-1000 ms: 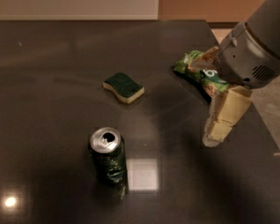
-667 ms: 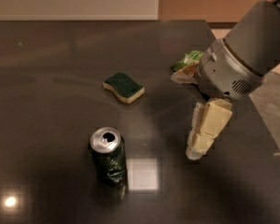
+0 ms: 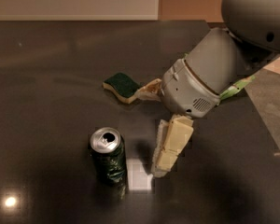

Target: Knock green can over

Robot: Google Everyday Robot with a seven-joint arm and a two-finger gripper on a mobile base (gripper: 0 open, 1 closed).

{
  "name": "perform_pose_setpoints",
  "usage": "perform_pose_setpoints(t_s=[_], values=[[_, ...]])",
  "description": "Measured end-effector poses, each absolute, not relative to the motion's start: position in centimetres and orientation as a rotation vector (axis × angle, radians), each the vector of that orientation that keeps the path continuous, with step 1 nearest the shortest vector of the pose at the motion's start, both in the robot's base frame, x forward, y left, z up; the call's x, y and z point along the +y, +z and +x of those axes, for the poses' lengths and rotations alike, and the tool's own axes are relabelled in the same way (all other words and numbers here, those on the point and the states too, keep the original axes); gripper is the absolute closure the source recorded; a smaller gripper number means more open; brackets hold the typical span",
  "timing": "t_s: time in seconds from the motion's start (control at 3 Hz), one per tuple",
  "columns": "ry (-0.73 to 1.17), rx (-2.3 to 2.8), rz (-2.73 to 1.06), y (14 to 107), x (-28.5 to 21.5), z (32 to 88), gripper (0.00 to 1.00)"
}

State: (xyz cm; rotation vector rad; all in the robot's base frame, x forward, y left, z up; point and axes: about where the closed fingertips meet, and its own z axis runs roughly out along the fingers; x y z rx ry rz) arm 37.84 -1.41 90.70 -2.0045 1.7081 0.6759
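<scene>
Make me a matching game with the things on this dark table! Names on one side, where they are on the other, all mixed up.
1. dark green metal drink can
2. green-and-yellow sponge
3. cream robot gripper
4. light green snack bag

A. mostly hidden behind the grey arm
B. standing upright, near the front
C. lying farther back than the can
D. pointing down, just right of the can

Pairs: 1-B, 2-C, 3-D, 4-A.

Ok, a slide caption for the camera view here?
End effector low beside the upright green can, a gap between them; green-and-yellow sponge behind, on the dark table.
</scene>
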Motion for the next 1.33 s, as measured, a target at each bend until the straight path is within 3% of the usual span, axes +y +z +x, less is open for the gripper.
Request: perform_pose_setpoints(t_s=[1.0, 1.33], values=[[0.881, 1.519, -2.038, 89.7, 6.0, 34.4, 0.00], [0.880, 1.515, -2.038, 89.1, 6.6, 34.2, 0.18]])
